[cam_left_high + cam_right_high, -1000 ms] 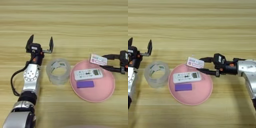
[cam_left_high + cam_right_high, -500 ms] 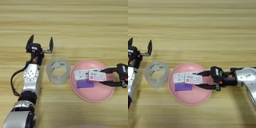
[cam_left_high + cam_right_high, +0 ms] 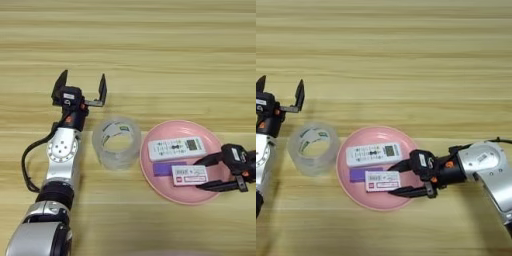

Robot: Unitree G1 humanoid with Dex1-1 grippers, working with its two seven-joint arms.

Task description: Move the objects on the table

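On the wooden surface [image 3: 150, 50] a pink plate [image 3: 351, 182] sits near centre. The white remote [image 3: 373, 153] lies across the plate's far half, and the small white box [image 3: 383, 181] with its red edge is held over the near half, overlapping a purple block [image 3: 358, 173]. The right gripper [image 3: 398, 178] reaches in from the right, its fingers closed on the box's right end. The left gripper [image 3: 82, 86] hovers at left, fingers apart, beyond the tape roll [image 3: 116, 142].
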